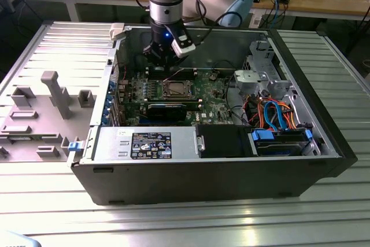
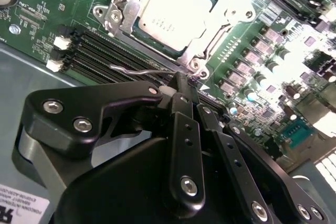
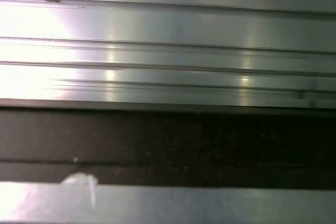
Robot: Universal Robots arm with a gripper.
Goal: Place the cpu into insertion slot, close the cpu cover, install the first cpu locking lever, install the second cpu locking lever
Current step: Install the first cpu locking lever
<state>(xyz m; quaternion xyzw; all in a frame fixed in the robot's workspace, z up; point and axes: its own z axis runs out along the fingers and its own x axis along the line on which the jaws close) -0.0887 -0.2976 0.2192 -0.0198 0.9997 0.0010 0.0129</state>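
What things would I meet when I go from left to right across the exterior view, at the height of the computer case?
Grey plastic fixture → green circuit board → insertion slot with the cpu in it, the gripper above it → silvery drive cage → blue and orange cables.
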